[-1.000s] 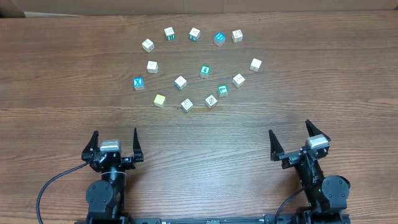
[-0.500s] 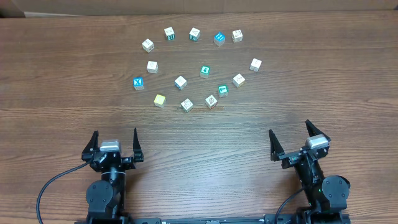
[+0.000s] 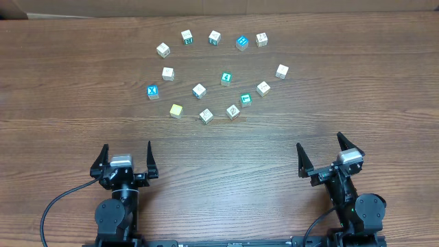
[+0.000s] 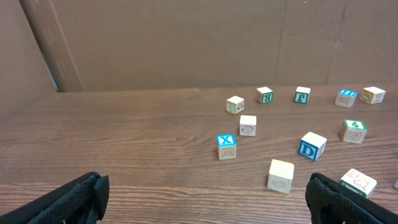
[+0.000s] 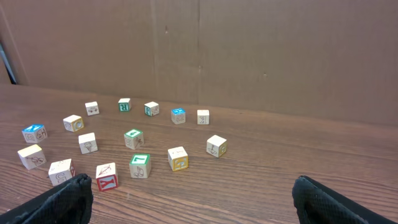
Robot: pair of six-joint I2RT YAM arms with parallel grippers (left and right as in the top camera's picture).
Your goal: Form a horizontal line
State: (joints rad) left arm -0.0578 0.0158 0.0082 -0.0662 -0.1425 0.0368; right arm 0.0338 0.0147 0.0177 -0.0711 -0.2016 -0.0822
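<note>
Four cubes lie in a loose arc at mid-table: a pale yellow cube (image 3: 176, 110), two white cubes with dark drawings (image 3: 206, 116) (image 3: 233, 111), and a green cube with a white L (image 3: 245, 99). The left wrist view has the yellow cube (image 4: 280, 175) ahead and to the right. In the right wrist view the green L cube (image 5: 139, 165) stands ahead on the left. My left gripper (image 3: 127, 146) and right gripper (image 3: 319, 142) are both open and hold nothing. They sit near the front edge, well short of the cubes.
Several other cubes ring the group: a blue X cube (image 3: 153, 91), a teal cube (image 3: 226, 78), a blue cube (image 3: 241, 42) and white ones such as the cube (image 3: 282, 71) at right. A cardboard wall (image 4: 186, 43) stands behind the table.
</note>
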